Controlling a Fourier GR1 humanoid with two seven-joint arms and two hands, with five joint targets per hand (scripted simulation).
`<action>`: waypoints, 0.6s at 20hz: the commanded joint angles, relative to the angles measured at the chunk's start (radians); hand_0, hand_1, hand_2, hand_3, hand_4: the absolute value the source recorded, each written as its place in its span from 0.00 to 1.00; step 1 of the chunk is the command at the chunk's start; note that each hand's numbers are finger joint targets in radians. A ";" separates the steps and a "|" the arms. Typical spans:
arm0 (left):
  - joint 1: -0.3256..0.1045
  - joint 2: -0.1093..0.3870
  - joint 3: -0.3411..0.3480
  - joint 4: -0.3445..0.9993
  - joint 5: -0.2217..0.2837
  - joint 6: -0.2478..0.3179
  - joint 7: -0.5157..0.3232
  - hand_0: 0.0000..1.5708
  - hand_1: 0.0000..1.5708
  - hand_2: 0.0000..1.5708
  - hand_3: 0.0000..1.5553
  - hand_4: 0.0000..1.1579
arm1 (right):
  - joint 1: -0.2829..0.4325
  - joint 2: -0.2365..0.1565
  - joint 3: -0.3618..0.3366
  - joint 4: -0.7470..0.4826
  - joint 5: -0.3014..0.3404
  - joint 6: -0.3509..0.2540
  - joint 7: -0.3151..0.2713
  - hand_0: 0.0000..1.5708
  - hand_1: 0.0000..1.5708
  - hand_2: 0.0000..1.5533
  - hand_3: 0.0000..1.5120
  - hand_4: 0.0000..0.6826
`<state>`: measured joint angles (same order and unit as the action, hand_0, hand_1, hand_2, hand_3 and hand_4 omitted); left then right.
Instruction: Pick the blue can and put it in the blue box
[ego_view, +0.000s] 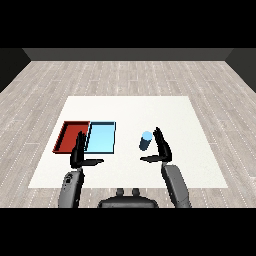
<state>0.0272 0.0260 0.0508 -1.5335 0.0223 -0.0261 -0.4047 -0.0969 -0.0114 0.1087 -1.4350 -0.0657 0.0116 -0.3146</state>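
Task barely begun: blue can (145, 141) stands on the white table (190, 165), right of the light blue tray (101, 137), beside the right hand (161, 148), fingers spread, not grasping; pickup and placement remain.

Left hand (79, 151) and right hand (161, 147) are raised, fingers straight, thumbs pointing inward.

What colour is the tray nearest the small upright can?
Light blue: the shallow rectangular tray left of the blue cylindrical can, best seen in the head view.
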 joint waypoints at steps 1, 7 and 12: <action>0.056 0.047 0.033 -0.037 0.033 -0.052 -0.027 0.00 0.00 0.00 0.00 0.00 | 0.013 0.011 0.008 0.013 0.000 -0.003 -0.027 0.00 0.00 0.00 0.00 0.00; 0.029 0.013 0.001 -0.049 0.005 -0.002 0.000 0.00 0.00 0.00 0.00 0.00 | 0.011 -0.019 -0.038 -0.070 -0.026 0.008 0.093 0.00 0.00 0.00 0.00 0.00; 0.049 -0.001 -0.024 -0.055 -0.017 0.007 0.002 0.00 0.00 0.00 0.00 0.00 | -0.059 0.011 0.029 0.094 -0.025 -0.085 0.023 0.00 0.00 0.00 0.00 0.00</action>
<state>0.0570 0.0354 0.0417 -1.5858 0.0154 -0.0229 -0.3967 -0.1447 -0.0123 0.0820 -1.3604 -0.0843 -0.0057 -0.3011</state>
